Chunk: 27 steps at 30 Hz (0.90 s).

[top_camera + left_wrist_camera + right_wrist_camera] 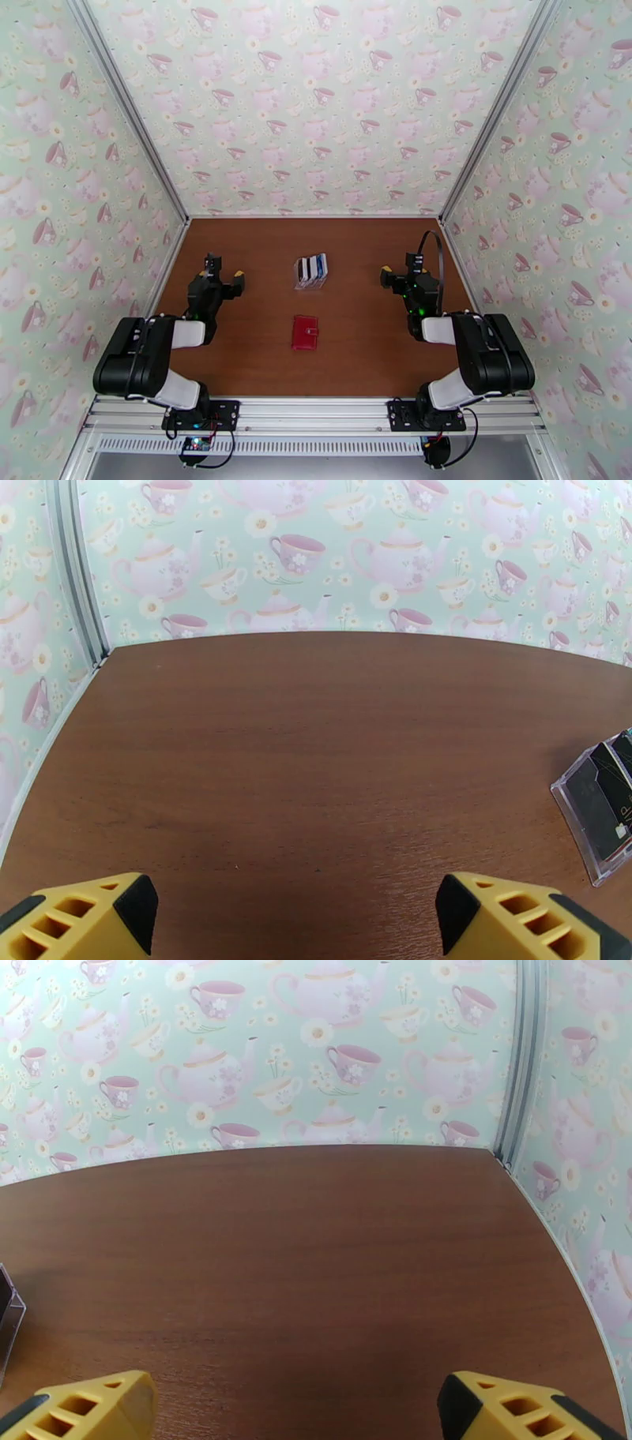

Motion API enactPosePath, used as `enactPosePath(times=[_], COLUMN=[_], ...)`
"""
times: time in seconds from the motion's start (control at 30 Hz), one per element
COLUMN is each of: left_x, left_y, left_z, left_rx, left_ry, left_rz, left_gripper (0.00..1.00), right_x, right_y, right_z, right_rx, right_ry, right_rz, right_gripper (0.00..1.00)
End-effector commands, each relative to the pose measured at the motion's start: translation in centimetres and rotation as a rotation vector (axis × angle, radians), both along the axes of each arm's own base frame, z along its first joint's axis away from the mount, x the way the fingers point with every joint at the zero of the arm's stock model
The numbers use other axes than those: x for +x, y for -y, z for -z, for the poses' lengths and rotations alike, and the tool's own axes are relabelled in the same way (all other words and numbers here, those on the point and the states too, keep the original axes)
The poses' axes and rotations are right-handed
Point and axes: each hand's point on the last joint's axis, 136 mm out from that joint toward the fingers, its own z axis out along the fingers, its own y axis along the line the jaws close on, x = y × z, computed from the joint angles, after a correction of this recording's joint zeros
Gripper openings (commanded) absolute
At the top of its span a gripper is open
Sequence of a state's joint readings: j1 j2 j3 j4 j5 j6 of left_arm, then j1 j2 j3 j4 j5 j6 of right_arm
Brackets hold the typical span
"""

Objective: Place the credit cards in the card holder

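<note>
Left tool (225,268) and right tool (399,267) hang open and empty, flanking centre-frame credit cards (313,267) stood upright in a clear rack (310,283), probably for easy pinching; the card holder (305,332) lies shut below.

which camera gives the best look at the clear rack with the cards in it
Top external: the whole rack shows mid-table, cards standing in it. Left wrist is closer, but the frame edge cuts the rack off; right wrist catches a sliver of its corner.
</note>
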State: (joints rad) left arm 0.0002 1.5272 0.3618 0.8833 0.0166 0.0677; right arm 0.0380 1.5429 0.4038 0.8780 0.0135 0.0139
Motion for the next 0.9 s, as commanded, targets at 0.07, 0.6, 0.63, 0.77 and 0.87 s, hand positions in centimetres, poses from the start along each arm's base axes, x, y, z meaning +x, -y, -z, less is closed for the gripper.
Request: enactPosePath(times=[0.07,0.6,0.63,0.77,0.87], left_x=[0.44,0.43,0.4,0.4,0.46], left_y=[-0.12,-0.18,-0.23,-0.16,-0.13], left_z=[-0.31,-0.26,-0.24,-0.24,-0.35], left_rx=[-0.003,-0.007,-0.008,-0.01,-0.012], left_ry=[0.006,0.004,0.004,0.005,0.008], left_rz=[-0.014,-0.011,-0.012,-0.009,-0.007], left_gripper=[1.0,1.0,1.0,1.0,1.0], right_x=[-0.06,-0.05,-0.06,-0.07,-0.07], right_y=[0.28,0.28,0.28,0.25,0.27], right_z=[0.08,0.05,0.1,0.11,0.11], right_rx=[0.006,0.006,0.006,0.006,0.006], right_ry=[0.001,0.002,0.0,0.0,0.0], right_rz=[0.012,0.012,0.012,0.012,0.012], right_gripper=[1.0,1.0,1.0,1.0,1.0])
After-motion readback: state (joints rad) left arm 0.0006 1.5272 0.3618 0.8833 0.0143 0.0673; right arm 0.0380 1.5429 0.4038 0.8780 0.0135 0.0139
